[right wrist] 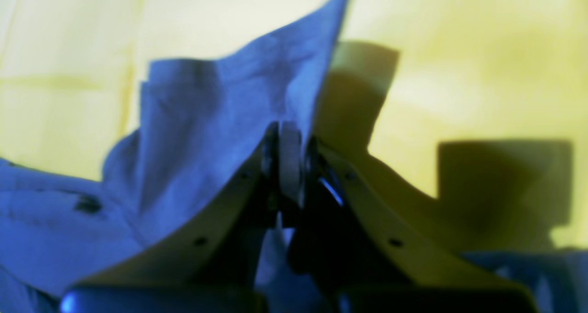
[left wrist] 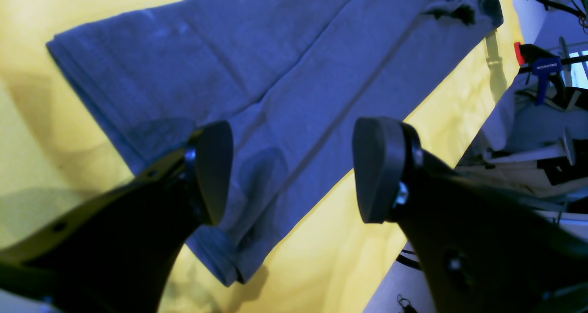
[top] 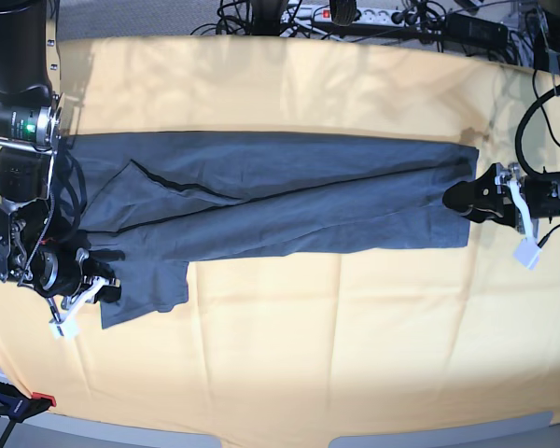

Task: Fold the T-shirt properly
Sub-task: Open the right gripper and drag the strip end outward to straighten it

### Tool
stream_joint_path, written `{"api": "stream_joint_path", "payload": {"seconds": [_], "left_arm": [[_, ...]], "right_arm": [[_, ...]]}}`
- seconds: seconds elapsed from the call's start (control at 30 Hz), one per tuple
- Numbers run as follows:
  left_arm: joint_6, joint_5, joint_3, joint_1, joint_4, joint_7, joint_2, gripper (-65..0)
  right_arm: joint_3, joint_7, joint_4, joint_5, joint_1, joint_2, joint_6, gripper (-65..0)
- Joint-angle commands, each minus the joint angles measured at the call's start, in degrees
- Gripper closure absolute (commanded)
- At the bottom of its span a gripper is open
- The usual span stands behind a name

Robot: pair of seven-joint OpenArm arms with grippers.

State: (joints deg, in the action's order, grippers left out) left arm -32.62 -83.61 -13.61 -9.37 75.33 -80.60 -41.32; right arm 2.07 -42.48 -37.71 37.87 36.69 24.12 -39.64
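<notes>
**Grey T-shirt stretched across a yellow-covered table between two robot arms**

Yellow-orange cloth (top: pixel 289 345) covered the whole table in the base view, with a tangle of cables and a power strip (top: pixel 355 14) along the far edge at 12 o'clock. The T-shirt (top: pixel 280 205) lay on the cloth as a long, dark grey band, folded lengthwise, running from 9 o'clock to 3 o'clock across the middle of the table. A sleeve flap hung down from the band toward 7 o'clock.

The right gripper (top: pixel 91 289) sat at 8 o'clock in the base view, at the edge of that sleeve flap. In the right wrist view, the right gripper (right wrist: pixel 290 166) had its jaws pressed together on a pinch of the T-shirt (right wrist: pixel 206 133), and the fabric rose from them in a peak above the yellow cloth (right wrist: pixel 482 74).

The left gripper (top: pixel 467 198) sat at 3 o'clock in the base view, at the opposite end of the band. In the left wrist view, the left gripper (left wrist: pixel 294 170) had its jaws wide apart, with the T-shirt (left wrist: pixel 257 74) lying flat below them. One dark pad (left wrist: pixel 213 170) was over the fabric; the other was over the yellow cloth (left wrist: pixel 330 248) just beside the shirt's edge. A blue and red clamp (left wrist: pixel 542 67) showed beyond the table edge at 2 o'clock.
</notes>
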Motion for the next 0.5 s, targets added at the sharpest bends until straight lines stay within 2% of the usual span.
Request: {"api": "stream_joint_path", "payload": {"seconds": [0.0,0.07,0.23,0.47], "left_arm": [[-0.42,-1.39,-0.61,-1.16,0.79,0.6,-1.53,-42.4],[-0.42,-1.39,-0.61,-1.14,0.79,0.6,-1.53,-42.4],[-0.85,-1.39,-0.61,-1.11,0.79,0.6,-1.55,-42.4],[-0.85,-1.39,-0.61,-1.14,0.79,0.6,-1.55,-42.4]], "right_arm": [[0.17,0.33,-2.03,1.27,2.29,1.29,-0.36,0.0],[0.17,-2.84,-3.5,3.61,2.03,1.33,-0.36,0.0],[0.17,-11.45,-8.41,14.05,0.33,2.19,-0.36,0.0],[0.17,-26.95,-24.41,33.29,-8.31,5.44,-0.36,0.0]]}}
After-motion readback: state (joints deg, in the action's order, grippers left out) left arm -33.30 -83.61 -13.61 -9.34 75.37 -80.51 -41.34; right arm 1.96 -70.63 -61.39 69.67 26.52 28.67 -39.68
